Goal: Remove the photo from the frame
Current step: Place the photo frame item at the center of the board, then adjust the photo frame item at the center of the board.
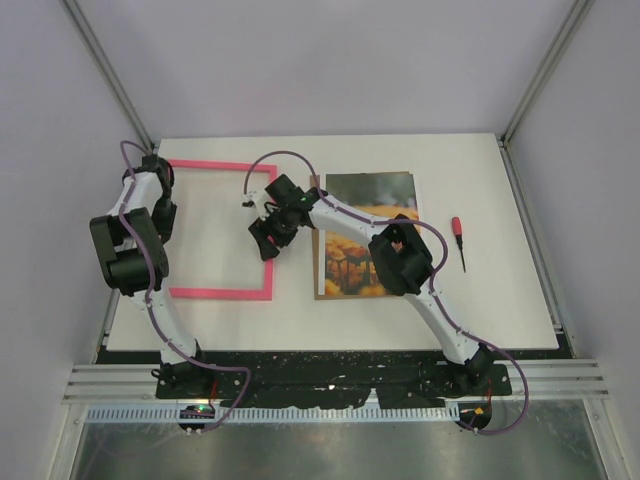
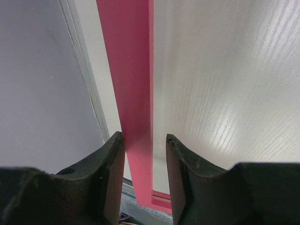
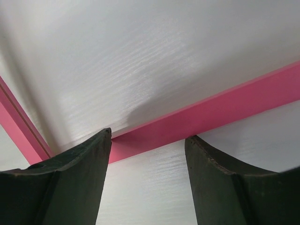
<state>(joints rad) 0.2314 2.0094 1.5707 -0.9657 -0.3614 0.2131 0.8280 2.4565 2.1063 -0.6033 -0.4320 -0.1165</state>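
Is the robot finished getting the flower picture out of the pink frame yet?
Nearly. Done: the flat print of orange-yellow flowers lies on the white table, outside the thin bright-pink rectangular frame, which is empty. In hand: the left gripper and the right gripper each straddle a frame rail with jaws open. Left: probably just pulling the arms away.
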